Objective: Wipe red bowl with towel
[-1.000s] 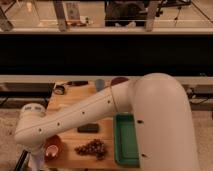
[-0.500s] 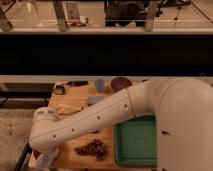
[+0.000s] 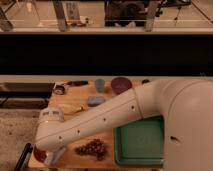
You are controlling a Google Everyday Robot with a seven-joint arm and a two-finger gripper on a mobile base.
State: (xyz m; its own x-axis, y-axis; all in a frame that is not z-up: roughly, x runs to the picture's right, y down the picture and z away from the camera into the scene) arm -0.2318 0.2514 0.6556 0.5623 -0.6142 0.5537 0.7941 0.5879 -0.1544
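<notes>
Gripper (image 3: 51,157) is pressed together low at the front-left table corner, just beside the red bowl (image 3: 38,153). Towel cannot be made out. Bowl is judged rigid, glossy, light and slide-prone. Towel is judged soft and best pinched mid-fold.

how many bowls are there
2: a purple-maroon bowl at the far side, and the red bowl at the near left, mostly hidden beneath the claw. The arm may hide others.

Two bowls (image 3: 121,84) (image 3: 38,153), one grape bunch (image 3: 92,148), one tray (image 3: 140,144), one cup (image 3: 100,85)
</notes>
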